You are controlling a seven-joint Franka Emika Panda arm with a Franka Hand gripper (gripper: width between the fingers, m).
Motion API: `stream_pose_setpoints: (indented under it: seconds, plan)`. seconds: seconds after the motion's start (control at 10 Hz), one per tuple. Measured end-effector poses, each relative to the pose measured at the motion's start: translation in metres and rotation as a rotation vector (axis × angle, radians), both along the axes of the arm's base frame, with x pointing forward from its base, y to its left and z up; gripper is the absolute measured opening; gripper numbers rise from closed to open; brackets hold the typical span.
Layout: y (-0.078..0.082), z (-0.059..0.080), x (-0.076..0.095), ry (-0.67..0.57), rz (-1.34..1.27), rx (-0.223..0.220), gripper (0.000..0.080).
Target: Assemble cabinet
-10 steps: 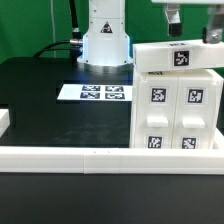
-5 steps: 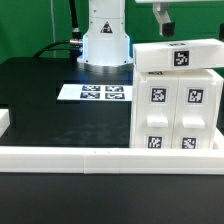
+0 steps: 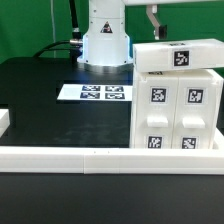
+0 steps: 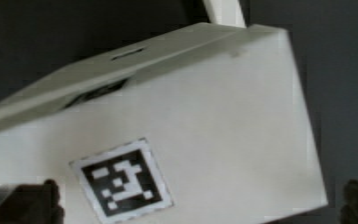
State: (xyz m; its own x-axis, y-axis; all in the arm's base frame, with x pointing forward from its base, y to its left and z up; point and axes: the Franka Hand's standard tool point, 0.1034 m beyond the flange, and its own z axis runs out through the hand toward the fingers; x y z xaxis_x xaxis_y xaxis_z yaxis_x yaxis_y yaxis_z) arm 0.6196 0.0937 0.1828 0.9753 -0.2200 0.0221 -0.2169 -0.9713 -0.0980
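Your gripper [image 3: 151, 26] is hanging wide open and empty just above the cabinet [image 3: 177, 110], whose long top side is lying across between the fingers [image 4: 25, 203].

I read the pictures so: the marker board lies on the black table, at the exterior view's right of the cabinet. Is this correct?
No. The exterior view shows the marker board on the black table at the exterior view's left of the cabinet.

Marker board [image 3: 103, 92] on black table [image 3: 35, 95], behind long white rail [image 3: 90, 160].
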Motion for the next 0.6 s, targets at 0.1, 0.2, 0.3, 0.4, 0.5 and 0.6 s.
stream_pose_setpoints:
  seconds: [0.1, 0.2, 0.3, 0.4, 0.5, 0.6]
  plan:
    - [-0.0006, -0.0001, -0.0002, -0.009, 0.123, -0.006, 0.0797]
    - [-0.0008, 0.0005, 0.0000, -0.017, 0.224, -0.010, 0.0797]
    - [-0.0021, 0.0001, -0.0020, -0.012, 0.308, -0.011, 0.0797]
    - [-0.0028, -0.0001, -0.0019, -0.015, 0.337, -0.013, 0.0797]
    - [-0.0037, -0.0003, -0.0019, -0.022, 0.426, -0.018, 0.0797]
    - [-0.0046, -0.0004, -0.0019, -0.029, 0.497, -0.020, 0.0797]
